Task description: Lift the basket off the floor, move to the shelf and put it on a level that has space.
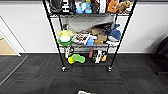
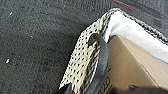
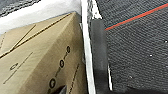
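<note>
Left gripper [image 2: 98, 65]: dark finger over basket [image 2: 82, 62] wall, looks pinched on rim. Right gripper [image 3: 98, 62]: finger against opposite wall, closure unclear. Basket low before shelf [image 1: 87, 37], cardboard box [image 3: 37, 57] inside. Judgement: lift level, both sides together. Head view alone gives shelf's crowded tiers; wrist views give grips.

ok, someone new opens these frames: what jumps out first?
The black wire shelf against the white wall, its tiers crammed with colourful goods, dead ahead across the dark carpet floor. In both wrist views, the cream woven basket up close, with a brown cardboard box inside it.
</note>
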You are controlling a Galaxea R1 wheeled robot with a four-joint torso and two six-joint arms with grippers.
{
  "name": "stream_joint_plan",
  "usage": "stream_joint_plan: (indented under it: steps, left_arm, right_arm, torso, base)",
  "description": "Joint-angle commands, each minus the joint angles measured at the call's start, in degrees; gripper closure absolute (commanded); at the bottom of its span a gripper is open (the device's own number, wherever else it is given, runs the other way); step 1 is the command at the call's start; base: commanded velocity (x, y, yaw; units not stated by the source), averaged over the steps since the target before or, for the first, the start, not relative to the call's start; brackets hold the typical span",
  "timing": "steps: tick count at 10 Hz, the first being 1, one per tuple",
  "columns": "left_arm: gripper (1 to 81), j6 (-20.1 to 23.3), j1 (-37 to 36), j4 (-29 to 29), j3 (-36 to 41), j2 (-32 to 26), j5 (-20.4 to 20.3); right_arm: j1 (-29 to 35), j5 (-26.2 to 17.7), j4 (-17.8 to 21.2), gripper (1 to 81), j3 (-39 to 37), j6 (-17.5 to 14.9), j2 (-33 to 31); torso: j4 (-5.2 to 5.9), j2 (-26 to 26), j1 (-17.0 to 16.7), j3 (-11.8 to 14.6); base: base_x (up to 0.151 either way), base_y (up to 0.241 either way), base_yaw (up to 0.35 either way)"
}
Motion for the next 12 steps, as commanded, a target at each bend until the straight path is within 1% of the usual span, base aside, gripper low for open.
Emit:
stream_joint_plan:
  steps: [1, 5, 6, 12]
  left_arm:
    - [1.0, 0.5, -5.9, 2.7, -0.1, 0.4, 2.3]
    - [1.0, 0.6, -5.7, 4.1, -0.1, -0.3, 2.5]
    - [81.1, 0.5, -5.4, 5.6, -0.1, -0.2, 2.5]
    - [81.1, 0.4, -4.9, 5.5, -0.1, -0.1, 2.7]
  right_arm:
    - [4.7, -2.3, 0.6, 1.0, 0.2, 1.6, 0.4]
    - [4.3, -2.0, 0.6, 1.0, 0.2, 1.7, 0.7]
    - [4.3, -2.0, 0.6, 1.0, 0.2, 1.7, 0.7]
    - [4.1, -1.9, 0.6, 1.0, -0.2, 1.7, 0.8]
  torso:
    - [0.0, 0.0, 0.0, 0.0]
    - [0.0, 0.0, 0.0, 0.0]
    - [0.0, 0.0, 0.0, 0.0]
    - [0.0, 0.0, 0.0, 0.0]
  base:
    - [0.0, 0.0, 0.0]
    - [0.0, 0.0, 0.0]
    - [0.0, 0.0, 0.0]
    - [0.0, 0.0, 0.0]
